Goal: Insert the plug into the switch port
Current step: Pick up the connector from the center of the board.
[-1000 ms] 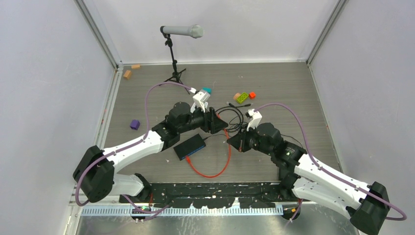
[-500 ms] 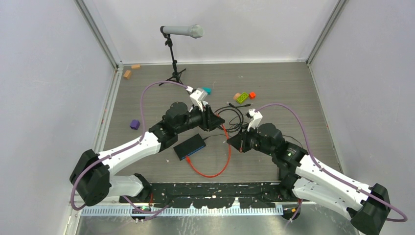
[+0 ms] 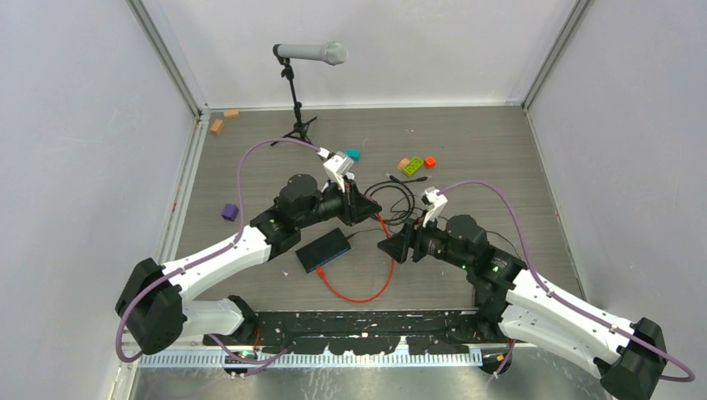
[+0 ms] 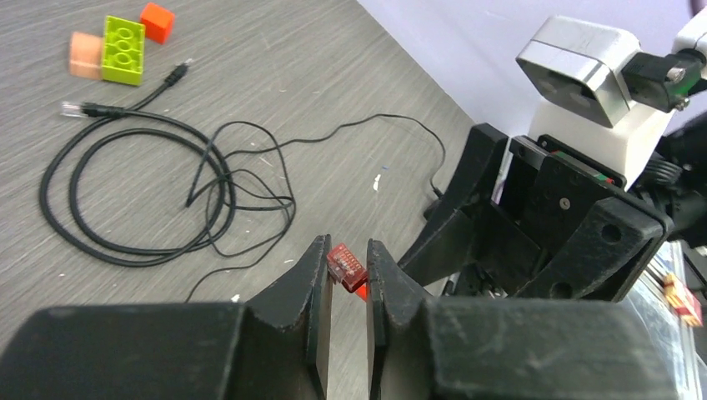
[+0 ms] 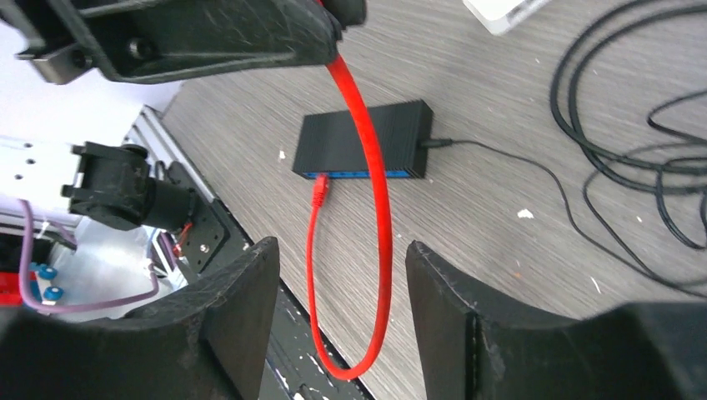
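Mic on its stand (image 3: 298, 92) at 11 o'clock, tangled black cable (image 3: 398, 197) mid-counter (image 3: 500, 150), green brick (image 3: 412, 167) at 1, purple block (image 3: 229, 212) at 9, wooden blocks (image 3: 218, 127) at 10.

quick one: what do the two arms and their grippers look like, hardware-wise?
Both the left arm and right arm: white shells, black joints, each trailing a purple cable. White camera block on each wrist. The left gripper and right gripper: matte black, two flat wedge-shaped fingers. Small green light on the right arm.
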Robot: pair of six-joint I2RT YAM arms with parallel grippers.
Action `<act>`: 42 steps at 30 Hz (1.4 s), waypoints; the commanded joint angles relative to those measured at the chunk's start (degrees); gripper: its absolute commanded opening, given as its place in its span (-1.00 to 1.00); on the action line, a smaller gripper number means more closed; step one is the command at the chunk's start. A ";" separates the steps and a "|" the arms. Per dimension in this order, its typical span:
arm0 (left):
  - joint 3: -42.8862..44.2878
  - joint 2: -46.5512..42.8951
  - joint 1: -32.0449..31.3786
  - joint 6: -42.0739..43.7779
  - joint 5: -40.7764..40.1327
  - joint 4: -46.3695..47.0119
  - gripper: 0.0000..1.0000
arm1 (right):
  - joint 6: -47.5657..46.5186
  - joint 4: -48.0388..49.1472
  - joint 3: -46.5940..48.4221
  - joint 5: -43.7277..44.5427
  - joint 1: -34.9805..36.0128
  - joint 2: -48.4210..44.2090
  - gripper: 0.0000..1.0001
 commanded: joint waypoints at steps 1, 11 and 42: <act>-1.19 -2.92 -0.16 0.83 8.99 2.58 -1.00 | -1.91 16.24 -4.74 -3.24 0.53 -3.82 0.27; -6.85 -7.10 -0.12 -1.85 17.80 7.34 -1.00 | -8.18 37.14 -9.64 -7.49 0.47 -0.62 0.39; -5.23 -11.48 -0.12 -3.17 18.83 6.98 -0.03 | -7.53 40.07 -9.09 -6.79 0.50 2.87 -0.99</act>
